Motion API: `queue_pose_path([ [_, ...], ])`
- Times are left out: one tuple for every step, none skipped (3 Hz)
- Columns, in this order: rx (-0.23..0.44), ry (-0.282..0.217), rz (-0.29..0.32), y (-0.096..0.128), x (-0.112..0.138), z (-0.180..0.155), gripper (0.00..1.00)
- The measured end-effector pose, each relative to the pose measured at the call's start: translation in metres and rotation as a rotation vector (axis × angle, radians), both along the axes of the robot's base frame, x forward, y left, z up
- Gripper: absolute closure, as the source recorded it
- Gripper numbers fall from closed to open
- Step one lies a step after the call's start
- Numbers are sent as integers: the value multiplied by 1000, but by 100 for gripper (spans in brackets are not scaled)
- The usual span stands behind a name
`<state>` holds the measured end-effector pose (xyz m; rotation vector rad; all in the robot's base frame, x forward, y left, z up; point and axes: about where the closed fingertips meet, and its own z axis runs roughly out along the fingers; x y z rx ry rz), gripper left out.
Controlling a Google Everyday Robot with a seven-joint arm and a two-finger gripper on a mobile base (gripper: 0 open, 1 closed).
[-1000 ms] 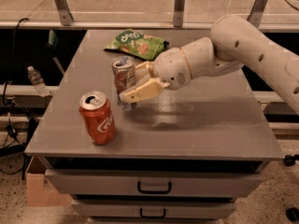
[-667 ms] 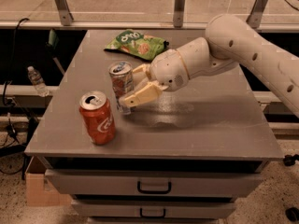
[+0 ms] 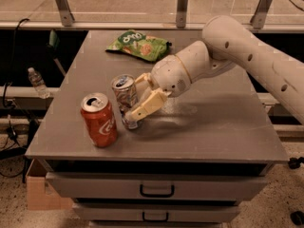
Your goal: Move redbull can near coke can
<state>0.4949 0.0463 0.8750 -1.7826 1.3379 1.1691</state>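
The redbull can [image 3: 124,95], slim and silver-blue with an open top, stands on the grey table [image 3: 213,122] left of centre, leaning slightly. My gripper [image 3: 137,99] is opening around it, one cream finger [image 3: 147,106] crossing its front right side. The coke can [image 3: 99,119], wider and red with white script, stands upright just left of and in front of the redbull can, a small gap apart. My white arm reaches in from the upper right.
A green chip bag [image 3: 140,45] lies at the back of the table. The table's front edge runs just in front of the coke can, with drawers [image 3: 156,190] below. A water bottle [image 3: 37,82] stands on a ledge and a cardboard box [image 3: 40,189] sits on the floor at left.
My gripper has carried the redbull can forward and slightly left, closer to the coke can. The coke can has not moved.
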Motion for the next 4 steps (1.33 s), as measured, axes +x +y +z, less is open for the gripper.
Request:
queue_pose_path([
  [-17, 37, 48, 3, -10, -10, 4],
  [-21, 46, 60, 5, -13, -13, 0],
  [-40, 15, 25, -7, -5, -8, 0],
  [-60, -91, -114, -52, 18, 30, 0],
])
